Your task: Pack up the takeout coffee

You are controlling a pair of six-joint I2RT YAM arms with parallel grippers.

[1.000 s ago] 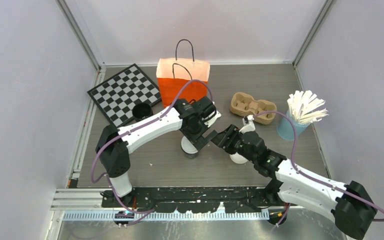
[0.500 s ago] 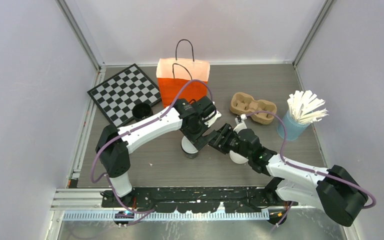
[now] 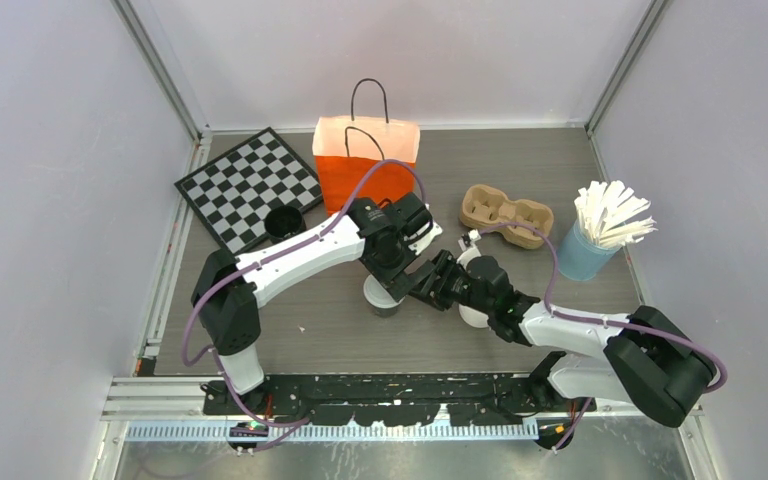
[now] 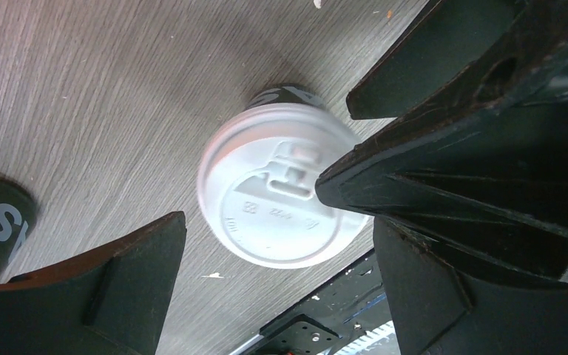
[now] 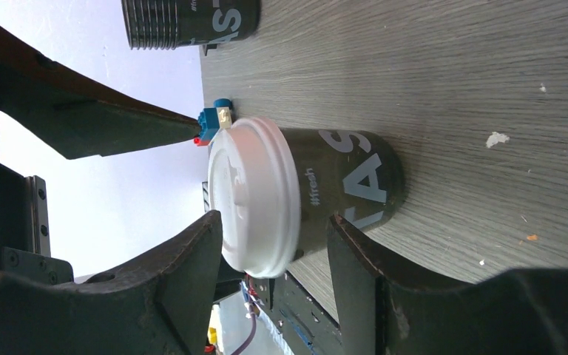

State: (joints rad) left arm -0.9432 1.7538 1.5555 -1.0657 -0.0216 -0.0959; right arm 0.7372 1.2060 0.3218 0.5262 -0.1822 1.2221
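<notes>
Lidded coffee cup (image 3: 379,299) at centre frame; paper bag (image 3: 365,170) above it, chessboard (image 3: 245,185) upper left, cup carrier (image 3: 506,214) to its right.

Your takeout coffee (image 5: 303,192), just 6 o'clock of centre, is a black cup with white lettering and a white lid (image 4: 281,196). At 12 the bag (image 3: 365,160) is orange. At 10 the board (image 3: 245,185) is black-and-white chequered. At 2 the carrier (image 3: 505,213) is tan. At 3 a blue cup (image 3: 582,258) holds white sticks (image 3: 612,215).

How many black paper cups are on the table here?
Several. The lidded cup stands mid-table; a stack of lidless cups sits at the checkerboard's near right edge. The orange bag might hide more.
</notes>
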